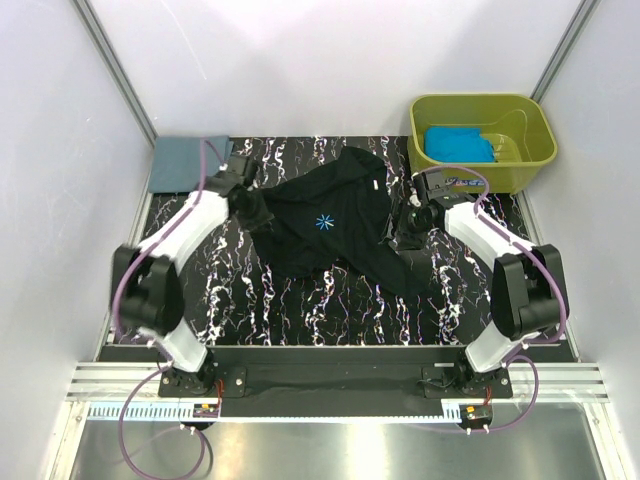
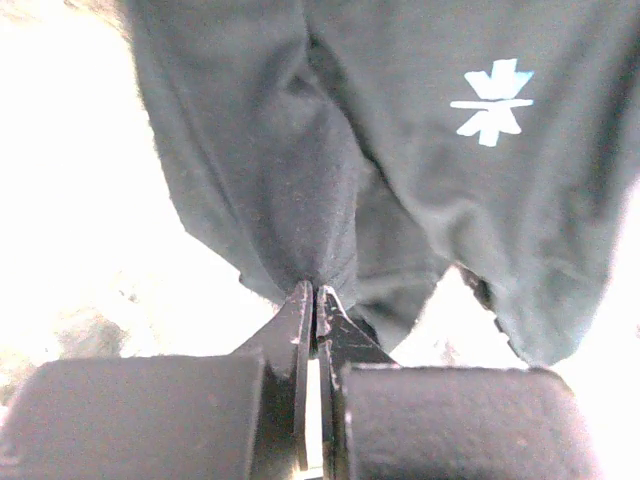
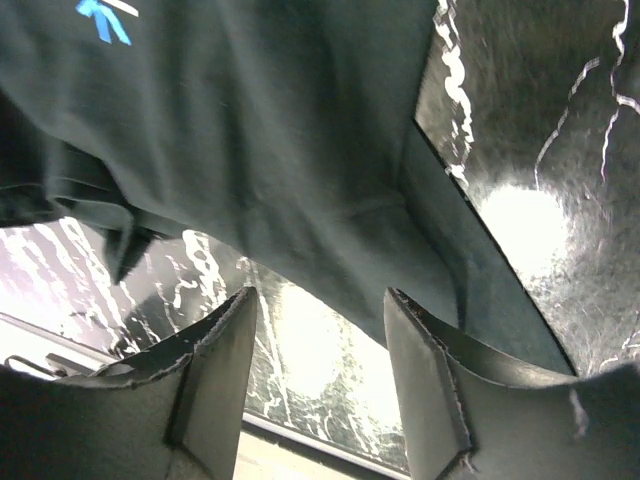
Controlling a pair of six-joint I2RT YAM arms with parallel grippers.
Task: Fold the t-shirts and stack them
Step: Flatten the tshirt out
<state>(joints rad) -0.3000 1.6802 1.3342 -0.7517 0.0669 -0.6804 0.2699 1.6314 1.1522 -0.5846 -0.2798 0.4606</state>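
step: flattening the black t-shirt [image 1: 330,225], which lies crumpled mid-way across the desk [image 1: 240,300], before folding
left fingers [image 2: 295,335]: clamped on its left edge
right fingers [image 3: 225,350]: spread wide, empty, at its right edge
next: the right likely must grip, then pull taut

Olive-green tub [image 1: 515,175] at far right corner of black white-veined marbled tabletop [image 1: 300,310].

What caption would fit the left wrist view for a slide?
Left gripper shut on a bunched fold of the black t-shirt, its pale star logo visible.
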